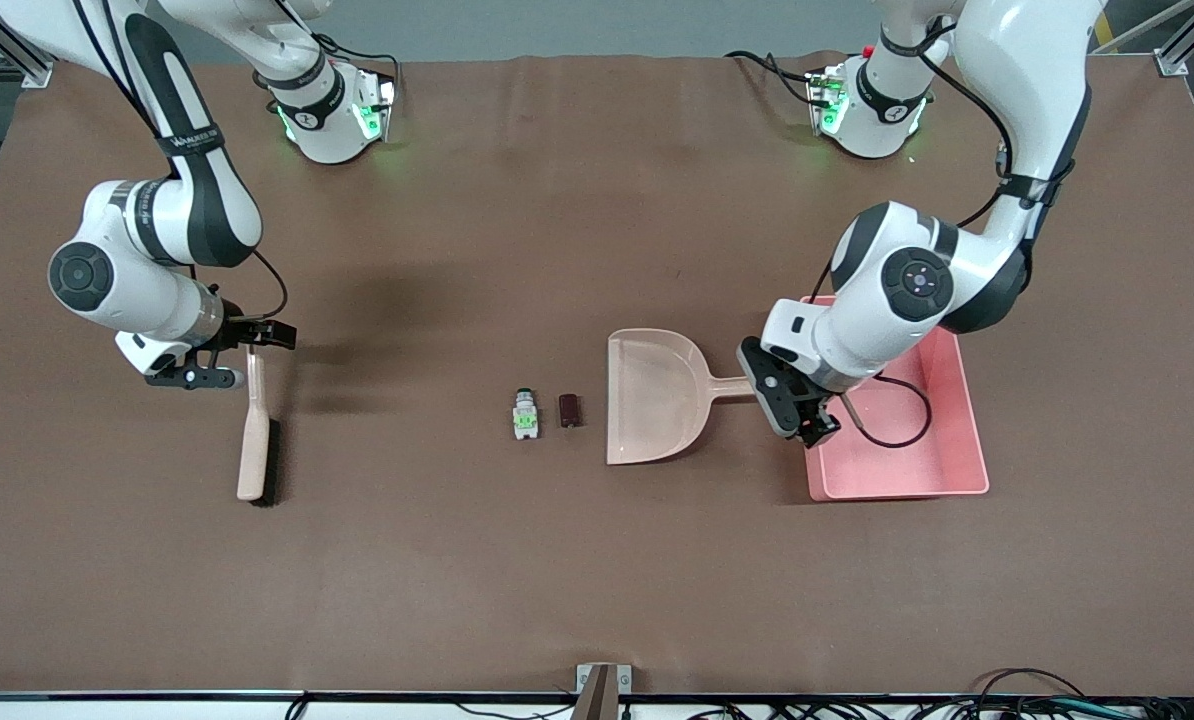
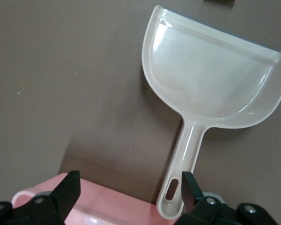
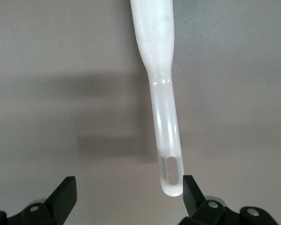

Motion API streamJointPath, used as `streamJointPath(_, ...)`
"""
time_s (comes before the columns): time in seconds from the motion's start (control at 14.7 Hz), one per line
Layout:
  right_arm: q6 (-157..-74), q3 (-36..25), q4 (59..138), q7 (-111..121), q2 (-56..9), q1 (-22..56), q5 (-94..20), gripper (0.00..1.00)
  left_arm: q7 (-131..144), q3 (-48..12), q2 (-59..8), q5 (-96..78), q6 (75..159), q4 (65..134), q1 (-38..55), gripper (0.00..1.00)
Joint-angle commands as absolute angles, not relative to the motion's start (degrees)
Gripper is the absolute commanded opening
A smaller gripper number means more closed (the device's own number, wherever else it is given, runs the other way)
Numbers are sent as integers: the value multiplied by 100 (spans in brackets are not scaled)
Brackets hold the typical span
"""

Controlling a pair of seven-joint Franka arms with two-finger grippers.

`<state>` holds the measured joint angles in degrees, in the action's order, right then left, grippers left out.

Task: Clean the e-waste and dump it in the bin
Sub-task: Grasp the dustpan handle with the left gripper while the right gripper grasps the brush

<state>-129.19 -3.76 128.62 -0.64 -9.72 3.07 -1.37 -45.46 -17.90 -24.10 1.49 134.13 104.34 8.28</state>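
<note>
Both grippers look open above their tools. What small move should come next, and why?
Probably lower the right gripper and shut it on the brush handle. Its open fingers hang above the handle's end, and the brush lies flat on the table. The left gripper hangs open over the dustpan handle; both e-waste parts lie unswept beside the pan's mouth.

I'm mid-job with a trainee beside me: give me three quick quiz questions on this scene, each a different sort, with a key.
1. True or false: the two e-waste parts, white-and-grey component and dark brown-black block, lie in the pink rectangular plastic tub.
2. The left end effector is open over: A) the beige flat plastic dustpan handle end, B) the long beige-handled brush.
3. Fill in: the right end effector, fingers open, is over the brush's ____.

Key: 1 false; 2 A; 3 handle.
</note>
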Motion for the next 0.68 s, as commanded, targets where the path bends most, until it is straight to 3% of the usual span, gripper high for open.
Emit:
streamJointPath(0.0, -13182, -378, 12780, 52, -1159, 220, -79, 100, -4544, -1811, -2426, 281, 13518, 10459, 992, 95)
streamJointPath(0.41, -13482, -387, 12498, 97, -1617, 9, 79, 100, -3956, -1811, -2671, 1159, 13474, 10415, 1327, 95)
streamJointPath(0.61, -13491, -378, 12498, 97, -1643, -17, 88, 93, -3955, -1811, -2760, 1239, 13421, 10415, 1423, 95)
